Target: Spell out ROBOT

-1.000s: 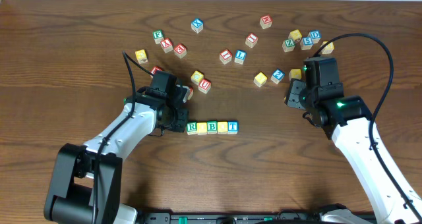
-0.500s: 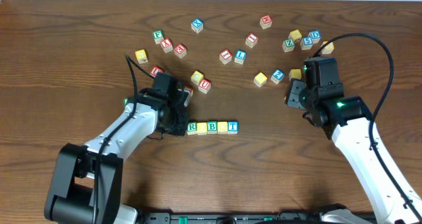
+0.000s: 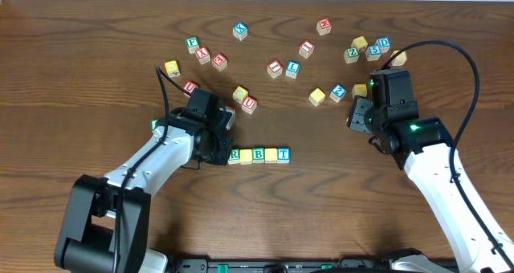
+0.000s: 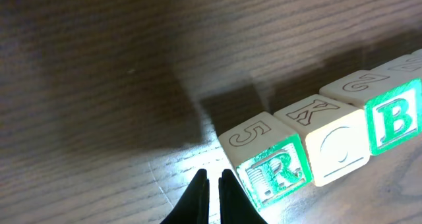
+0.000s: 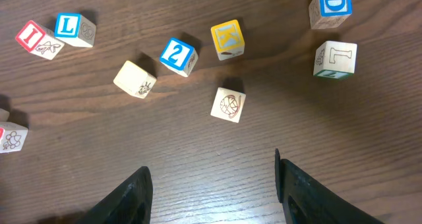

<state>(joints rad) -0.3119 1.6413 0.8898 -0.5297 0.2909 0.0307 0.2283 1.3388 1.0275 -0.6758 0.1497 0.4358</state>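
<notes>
Overhead: the R cube [image 3: 234,155], yellow cube [image 3: 246,155], B cube [image 3: 259,154], second yellow cube [image 3: 271,154] and T cube [image 3: 283,153] stand touching in a row near the middle of the table [image 3: 80,32]. The left gripper [image 3: 218,149] is at the R end and the right gripper [image 3: 357,116] is well apart.

Left wrist: its fingers [image 4: 198,196] are pressed together and empty, just beside the R cube.

Right wrist: its fingers [image 5: 135,197] stand partly apart, holding nothing, near a ball-picture cube [image 5: 229,104].
</notes>
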